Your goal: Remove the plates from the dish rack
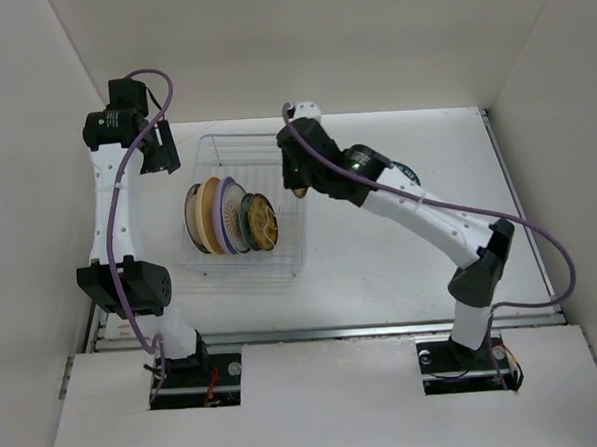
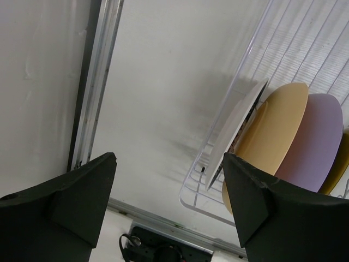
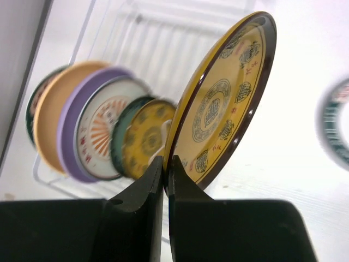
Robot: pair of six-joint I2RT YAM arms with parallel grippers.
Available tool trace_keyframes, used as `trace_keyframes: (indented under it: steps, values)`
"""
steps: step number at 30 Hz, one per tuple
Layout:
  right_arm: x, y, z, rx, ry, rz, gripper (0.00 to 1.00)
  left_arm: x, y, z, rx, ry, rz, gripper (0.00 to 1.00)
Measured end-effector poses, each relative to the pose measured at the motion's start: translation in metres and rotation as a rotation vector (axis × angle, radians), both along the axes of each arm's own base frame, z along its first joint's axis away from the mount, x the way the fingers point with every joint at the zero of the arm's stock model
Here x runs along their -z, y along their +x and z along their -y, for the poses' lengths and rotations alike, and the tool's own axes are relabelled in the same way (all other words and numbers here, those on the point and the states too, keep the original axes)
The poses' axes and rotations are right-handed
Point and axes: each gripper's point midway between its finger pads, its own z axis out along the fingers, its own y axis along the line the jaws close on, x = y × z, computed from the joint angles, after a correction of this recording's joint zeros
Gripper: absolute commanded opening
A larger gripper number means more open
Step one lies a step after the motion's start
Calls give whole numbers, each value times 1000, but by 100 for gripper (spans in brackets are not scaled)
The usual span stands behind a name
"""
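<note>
Plates [image 1: 228, 215] stand on edge in a close row inside the dish rack [image 1: 236, 139], which sits on the white table [image 1: 381, 269] between the two arms. In the right wrist view the row reads tan plate [image 3: 48, 125], lavender plate [image 3: 70, 139], white plate with an orange-red design [image 3: 106, 136], teal plate [image 3: 121, 144] and a yellow-brown patterned plate [image 3: 144, 136]. One more yellow patterned plate [image 3: 223, 103] is out of the row, tilted above the rack's right side. The right gripper [image 3: 165, 164] pinches its lower rim, fingers closed tight on either face. Another plate [image 3: 334, 123], blurred, lies on the table to the right. The left gripper [image 2: 169, 158] hangs by the rack's left side with its fingers spread wide and nothing between them.
</note>
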Motion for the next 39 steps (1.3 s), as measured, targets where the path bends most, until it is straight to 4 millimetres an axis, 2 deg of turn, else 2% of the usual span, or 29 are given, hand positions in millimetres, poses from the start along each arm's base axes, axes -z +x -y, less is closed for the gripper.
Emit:
trace_keyframes:
  steps: [4,6,8,9,11,16,18,20,21,24,26,27,29,30,35,39]
  values:
    - [-44,5,59,130,-20,80,0,0,0,0,2,-1,1,77]
    - [-52,2,82,174,-43,96,0,-1,0,1,9,-1,0,77]
    - [-45,-1,107,213,-96,84,0,0,-1,2,18,-4,-2,77]
    - [-33,-3,117,228,-132,64,0,1,-2,2,25,-5,-8,77]
    - [8,-9,136,245,-233,-10,0,3,-4,3,38,-3,-21,77]
    - [146,-30,165,242,-514,-279,0,5,-11,3,67,7,-45,77]
    - [187,-45,171,223,-579,-374,0,7,-16,3,75,10,-57,77]
    - [208,-56,172,207,-592,-430,0,8,-21,3,82,14,-65,77]
    - [211,-58,172,201,-587,-441,0,8,-24,3,86,16,-69,77]
    - [212,-54,164,197,-551,-429,0,9,-30,3,92,19,-74,77]
    - [212,-49,158,196,-523,-413,6,10,-32,3,94,20,-79,77]
    - [213,-48,156,196,-514,-406,13,11,-32,3,94,20,-83,77]
    - [215,-46,154,194,-500,-399,18,14,-34,3,98,17,-94,77]
    - [217,-46,152,190,-492,-401,24,15,-34,3,99,15,-97,77]
    - [230,-47,138,165,-440,-426,25,16,-35,4,106,16,-104,77]
    - [231,-45,132,157,-413,-425,29,16,-35,4,112,16,-105,78]
